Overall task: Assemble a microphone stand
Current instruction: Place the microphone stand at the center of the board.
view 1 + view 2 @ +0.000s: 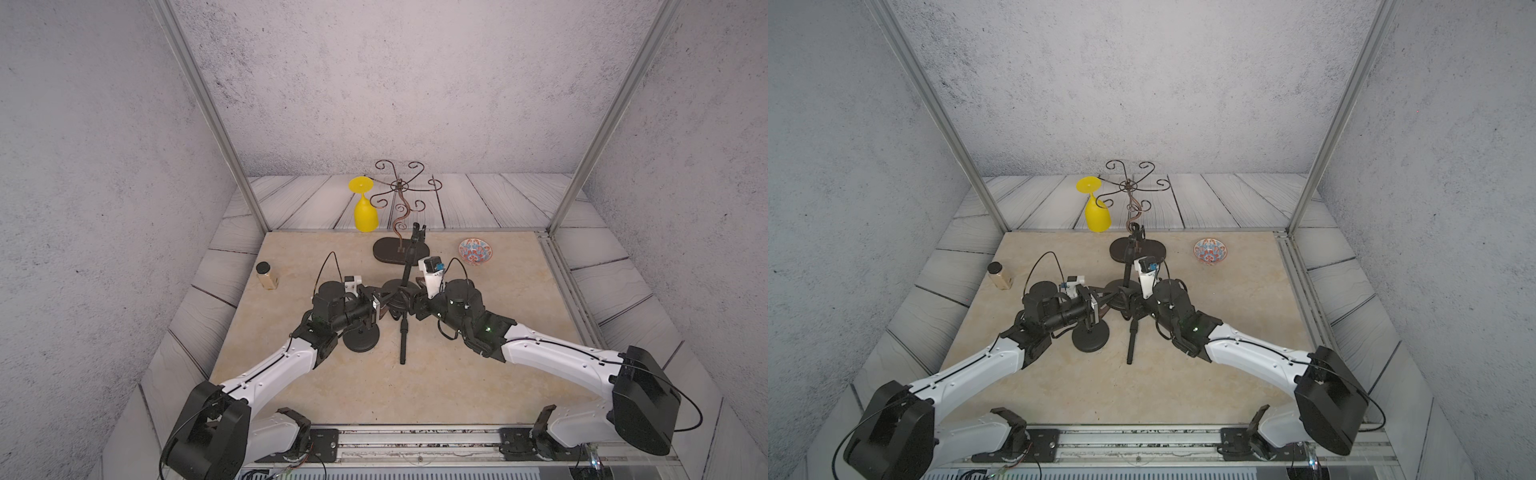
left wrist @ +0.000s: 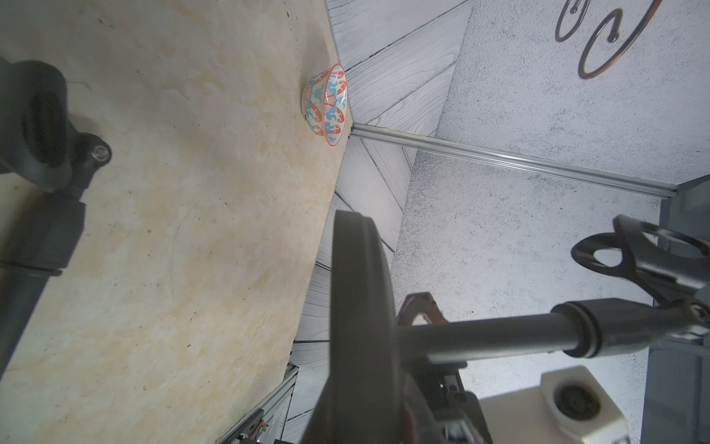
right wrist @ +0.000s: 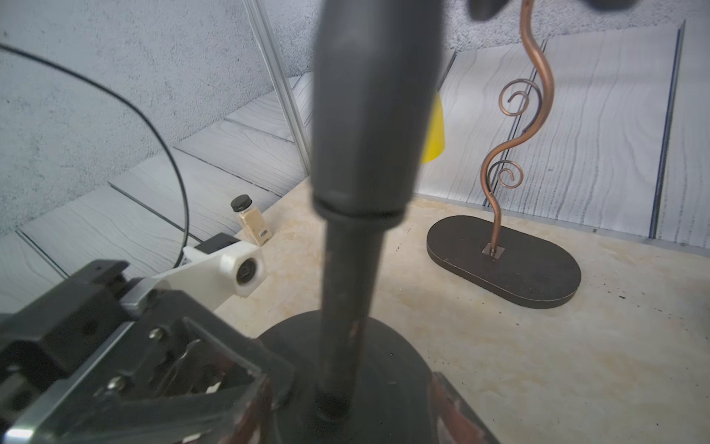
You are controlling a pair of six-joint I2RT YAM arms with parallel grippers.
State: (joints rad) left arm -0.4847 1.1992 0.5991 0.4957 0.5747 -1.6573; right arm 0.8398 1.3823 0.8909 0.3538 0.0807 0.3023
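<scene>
The left gripper [image 1: 383, 300] is clamped on the rim of the round base [image 1: 397, 287], mid-table, with the pole [image 1: 409, 266] standing in it. The right gripper [image 1: 417, 305] has its fingers apart around the pole; both wrist views show this gap. The table [image 1: 374, 395] is free in front; the copper holder [image 1: 401, 251] stands close behind

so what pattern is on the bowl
Bowl: red and blue swirls on white, clearest in the left wrist view.

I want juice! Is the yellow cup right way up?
Upside down: the yellow cup has its foot on top and its mouth facing down.
</scene>
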